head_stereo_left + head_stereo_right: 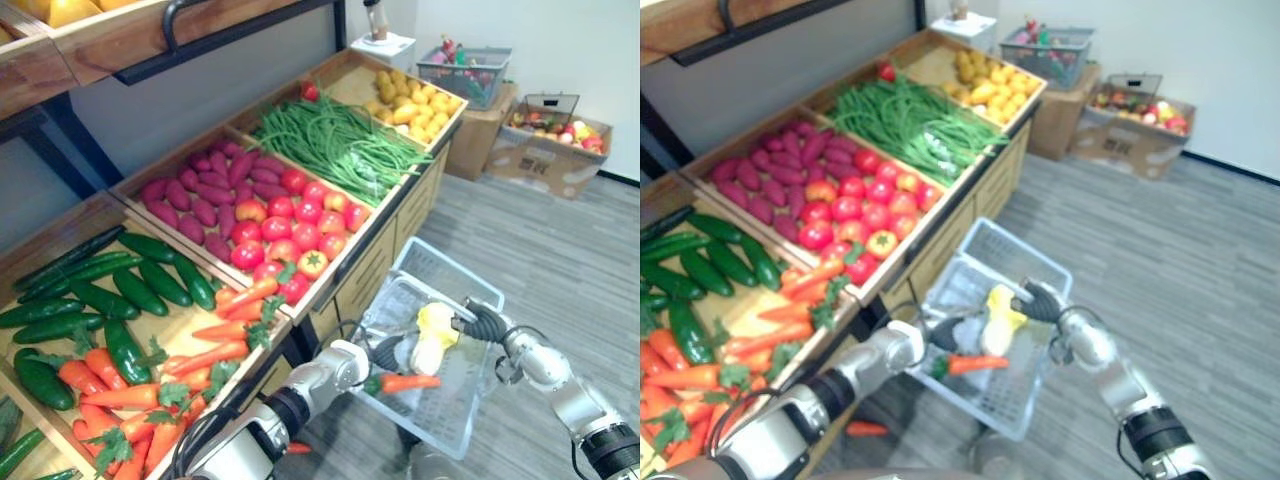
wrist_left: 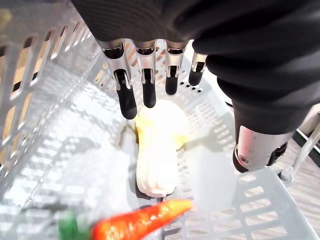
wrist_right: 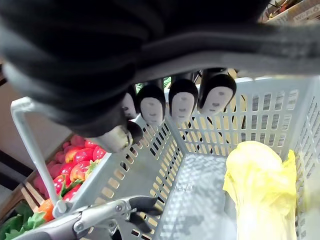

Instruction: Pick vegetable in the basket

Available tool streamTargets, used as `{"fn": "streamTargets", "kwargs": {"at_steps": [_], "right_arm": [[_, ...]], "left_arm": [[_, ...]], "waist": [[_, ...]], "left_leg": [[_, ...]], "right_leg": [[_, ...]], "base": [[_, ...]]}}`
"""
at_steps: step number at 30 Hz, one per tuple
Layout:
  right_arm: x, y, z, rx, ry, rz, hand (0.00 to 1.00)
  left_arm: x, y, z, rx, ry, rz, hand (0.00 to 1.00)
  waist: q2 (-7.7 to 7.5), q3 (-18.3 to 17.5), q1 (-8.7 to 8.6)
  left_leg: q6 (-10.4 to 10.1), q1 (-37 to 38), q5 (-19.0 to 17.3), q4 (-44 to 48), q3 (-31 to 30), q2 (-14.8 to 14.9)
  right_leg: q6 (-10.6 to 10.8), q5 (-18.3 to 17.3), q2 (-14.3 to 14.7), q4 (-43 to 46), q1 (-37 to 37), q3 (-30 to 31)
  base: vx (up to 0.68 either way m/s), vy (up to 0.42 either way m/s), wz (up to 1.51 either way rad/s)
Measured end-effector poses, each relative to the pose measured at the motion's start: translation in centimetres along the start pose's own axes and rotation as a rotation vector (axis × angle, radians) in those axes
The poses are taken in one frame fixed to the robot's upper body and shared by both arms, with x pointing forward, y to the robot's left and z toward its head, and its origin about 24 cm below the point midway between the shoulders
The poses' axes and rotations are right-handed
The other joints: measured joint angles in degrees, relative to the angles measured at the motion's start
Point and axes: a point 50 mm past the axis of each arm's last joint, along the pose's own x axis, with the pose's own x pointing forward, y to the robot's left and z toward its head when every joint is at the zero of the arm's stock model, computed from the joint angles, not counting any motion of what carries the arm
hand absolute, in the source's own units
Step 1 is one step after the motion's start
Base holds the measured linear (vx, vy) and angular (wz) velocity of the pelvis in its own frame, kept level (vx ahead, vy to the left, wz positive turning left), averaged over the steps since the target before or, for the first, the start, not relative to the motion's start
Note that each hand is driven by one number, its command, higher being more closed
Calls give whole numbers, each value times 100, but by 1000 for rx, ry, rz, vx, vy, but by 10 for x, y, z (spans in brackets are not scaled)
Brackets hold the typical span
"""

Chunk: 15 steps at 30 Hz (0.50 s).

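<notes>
- The left hand point(image 2: 145, 85) is inside the basket point(image 1: 450, 405), fingers straight and spread wide, holding nothing. Its tips hang just over the cabbage point(image 2: 157, 150).
- A carrot point(image 1: 405, 382) lies on the basket's floor at its near end, just beside the cabbage's pale stem.
- The cabbage lies in the middle of the basket, with its yellow leafy end towards the far wall.
- The right hand point(image 1: 484, 322) is at the basket's right rim, fingers curled round the handle point(image 3: 31, 145).
- A wooden stand point(image 1: 385, 235) runs along the basket's left side.
- On the stand, carrots point(image 1: 150, 400) and cucumbers point(image 1: 140, 290) fill the bin left of the basket's near end.
- Tomatoes point(image 1: 290, 225) and sweet potatoes point(image 1: 200, 195) fill the bin level with the basket's far end.
- Green beans point(image 1: 340, 140) lie in the bin beyond the basket.
- Well beyond the basket, a second basket point(image 1: 465, 70) sits on a box, and beside it stands a carton point(image 1: 550, 140) of produce.
</notes>
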Motion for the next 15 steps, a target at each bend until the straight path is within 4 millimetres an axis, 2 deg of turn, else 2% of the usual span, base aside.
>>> {"fn": "streamTargets", "kwargs": {"at_steps": [11,13,15], "right_arm": [[-1,-4,-15,34,67,-38,100],[-3,-7,-23,61,103,-72,100],[-8,-11,-37,87,170,-102,100]], "left_arm": [[5,16,10,21,-39,27,0],[2,28,19,53,-99,56,0],[-5,42,38,93,-205,104,0]], "waist": [[0,102,15],[-5,106,21],[-14,113,78]], "left_leg": [[45,-71,28,-132,-373,-80],[91,-174,33,-134,-574,-74],[148,-262,70,-135,-845,-62]], "right_leg": [[2,0,-145,-34,115,-250],[4,-2,-229,-43,160,-434],[5,-4,-321,-55,267,-723]], "base": [[-49,-46,14],[-83,-62,41],[-79,-74,66]]}}
